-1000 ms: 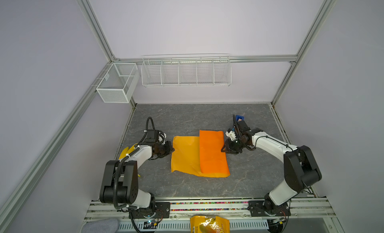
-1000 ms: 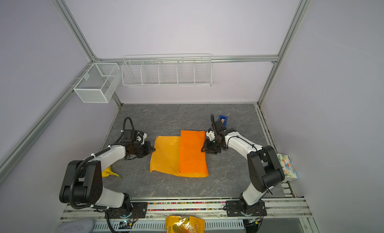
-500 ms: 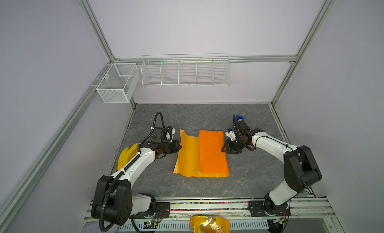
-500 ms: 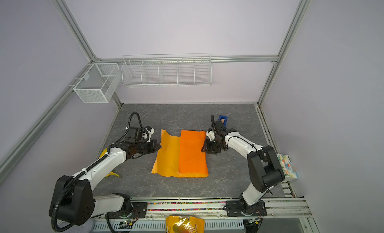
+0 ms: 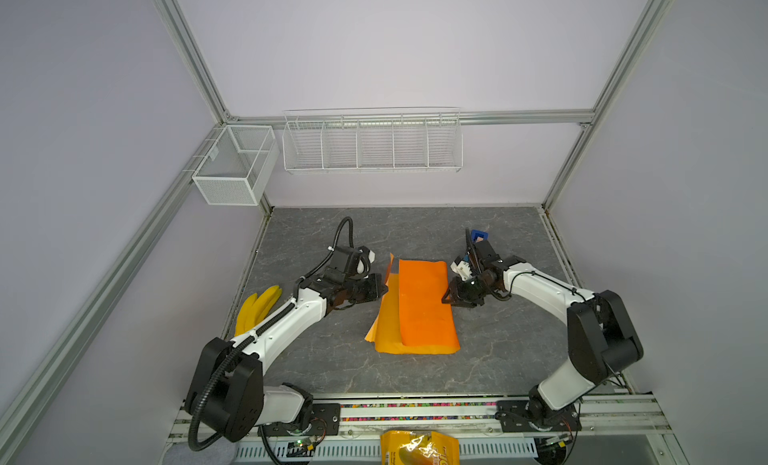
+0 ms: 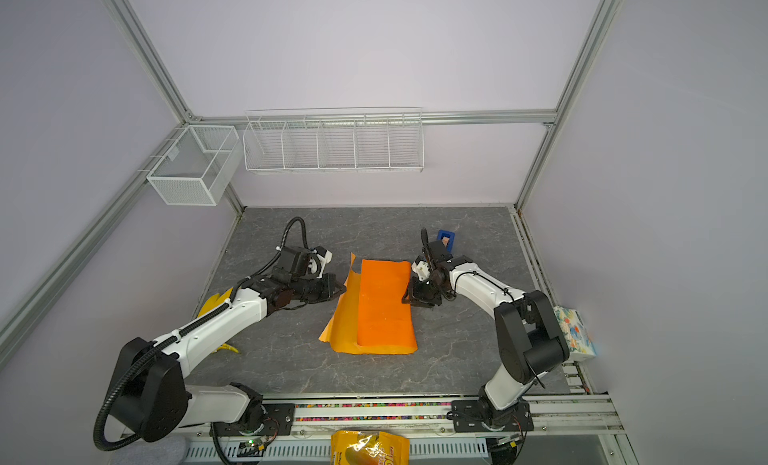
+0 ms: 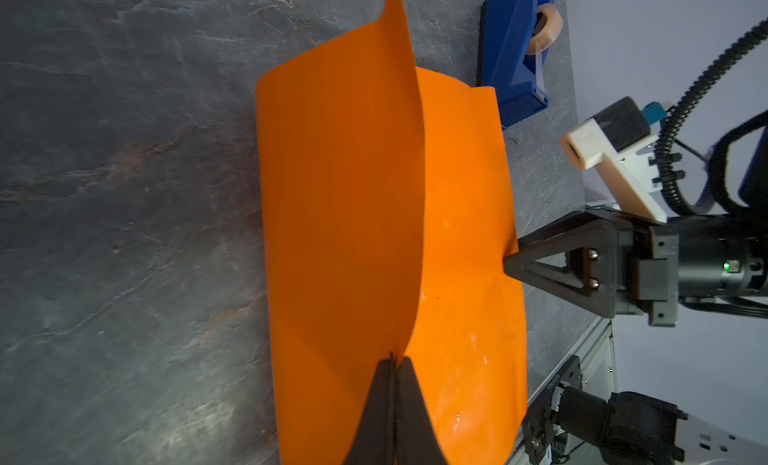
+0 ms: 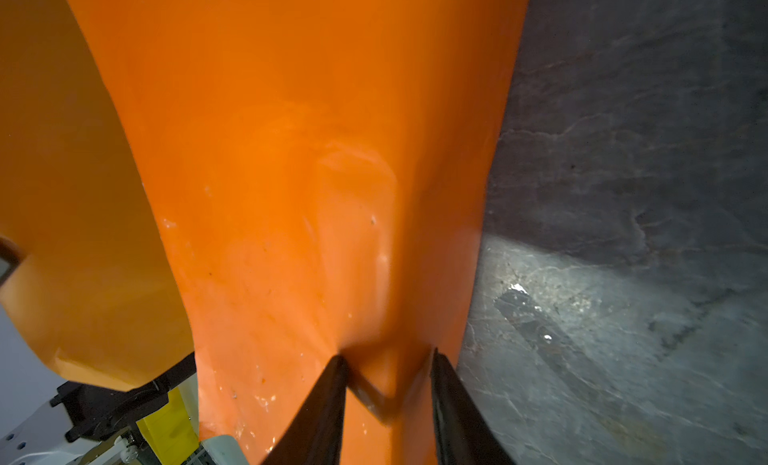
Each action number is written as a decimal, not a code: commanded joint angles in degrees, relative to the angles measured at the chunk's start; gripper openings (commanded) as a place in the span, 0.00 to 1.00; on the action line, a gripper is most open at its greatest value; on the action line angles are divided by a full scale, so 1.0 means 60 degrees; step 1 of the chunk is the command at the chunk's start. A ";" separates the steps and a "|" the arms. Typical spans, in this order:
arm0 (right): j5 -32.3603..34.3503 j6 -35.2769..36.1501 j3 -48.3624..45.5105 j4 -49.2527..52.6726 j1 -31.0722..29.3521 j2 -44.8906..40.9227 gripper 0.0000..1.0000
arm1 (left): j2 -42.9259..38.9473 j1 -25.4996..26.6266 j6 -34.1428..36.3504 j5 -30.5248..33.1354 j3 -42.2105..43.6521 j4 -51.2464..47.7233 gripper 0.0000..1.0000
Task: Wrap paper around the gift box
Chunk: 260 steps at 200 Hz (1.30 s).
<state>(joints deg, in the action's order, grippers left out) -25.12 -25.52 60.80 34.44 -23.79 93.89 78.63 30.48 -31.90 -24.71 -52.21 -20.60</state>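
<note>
The box shows beside the right arm. The paper (image 5: 422, 305) covers the bench (image 5: 332, 367) between the two tools, and what lies under the low bulge just ahead of the right tool (image 8: 386, 355) cannot be told. That tool's fingers run off the picture's edge, and whether they grip the sheet or only press on it is unclear. The left tool (image 7: 392, 361) is cut off the same way. The bananas (image 5: 259, 307) behind it are partly hidden by its arm. The tape dispenser (image 5: 478, 236) beyond the right tool is half hidden by the wrist. The bag (image 5: 419, 448), well behind both tools, is cut by the frame.
</note>
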 commanded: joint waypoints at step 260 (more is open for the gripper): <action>-0.0257 -0.0621 -0.0702 -0.0507 -0.0223 -0.0059 0.36 | 0.3981 0.2464 -0.3888 -0.0956 -0.2322 0.3140 0.00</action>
<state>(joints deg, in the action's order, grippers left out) -26.85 -28.16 58.94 30.85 -24.25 93.43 101.69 44.86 -52.77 -30.33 -65.06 -5.58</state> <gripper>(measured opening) 0.366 0.048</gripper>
